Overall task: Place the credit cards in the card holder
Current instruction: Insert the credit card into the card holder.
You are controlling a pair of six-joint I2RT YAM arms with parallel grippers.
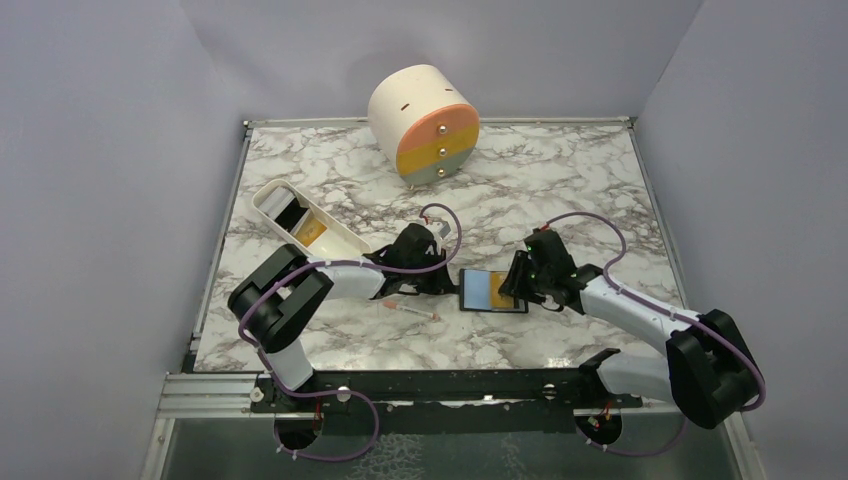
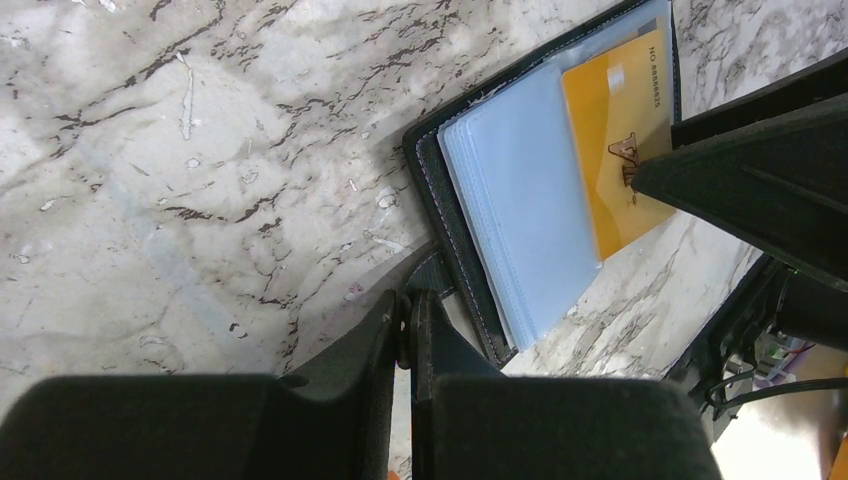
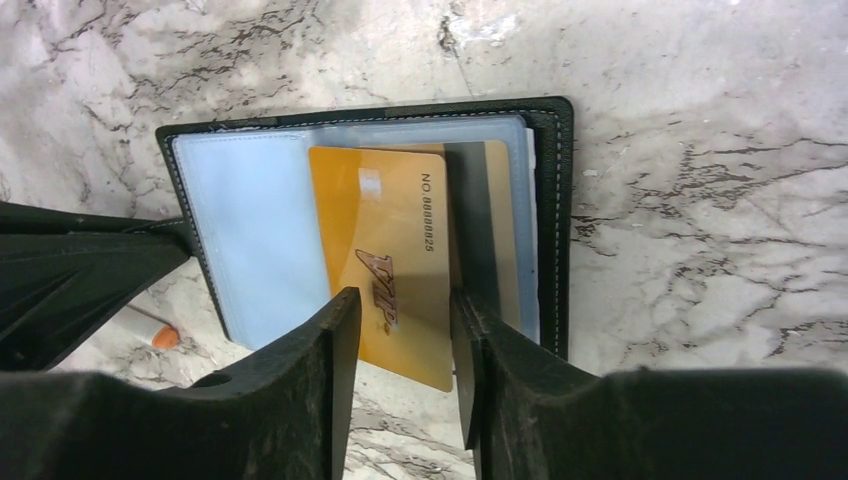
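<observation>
Black stitched holder (image 1: 475, 290) lies open flat on marble (image 1: 560, 190), frame centre, clear sleeves inside; glossy orange card (image 3: 385, 260) half in. Left gripper (image 2: 408, 325) pinched on holder edge. Right gripper (image 3: 400, 325) low, jaws parted over card, gripping nothing.

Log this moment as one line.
left gripper shut at card holder edge | right gripper open over orange VIP card | card overhangs holder

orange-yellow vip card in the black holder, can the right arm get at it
Likely yes: the right gripper hangs just over the orange-yellow plastic card, jaws parted, with nothing between them and it.
</observation>
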